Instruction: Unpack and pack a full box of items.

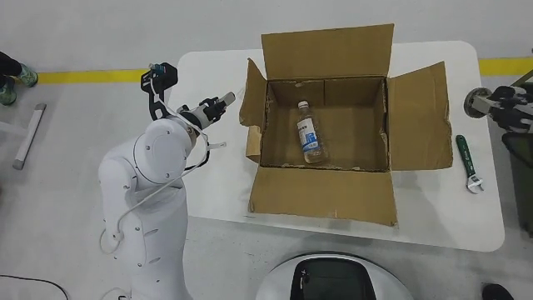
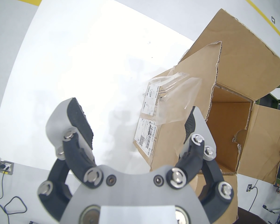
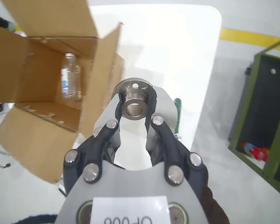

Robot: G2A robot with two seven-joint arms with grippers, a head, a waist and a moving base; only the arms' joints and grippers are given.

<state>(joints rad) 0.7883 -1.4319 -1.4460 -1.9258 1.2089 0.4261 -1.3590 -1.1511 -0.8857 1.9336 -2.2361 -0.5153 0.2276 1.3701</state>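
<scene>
An open brown cardboard box [image 1: 321, 196] sits on the white bench [image 1: 208, 175], with a clear plastic bottle with a blue label [image 1: 308, 132] lying on its floor. The left gripper [image 2: 134, 111] hangs just outside the box's raised left flap, its fingers [image 2: 80, 120] spread apart and holding nothing. The right gripper [image 3: 135, 99] has its fingers clamped on a flanged steel bushing [image 3: 133, 108] above a green-handled wrench [image 1: 468, 164], which lies on the bench beside the box's right flap.

In the right wrist view the wrench [image 3: 177, 110] is partly hidden behind the right gripper [image 3: 134, 106], the green bin [image 3: 242, 108] is cut off by the edge, and the coloured things [image 3: 254, 151] inside it are too blurred to tell.
</scene>
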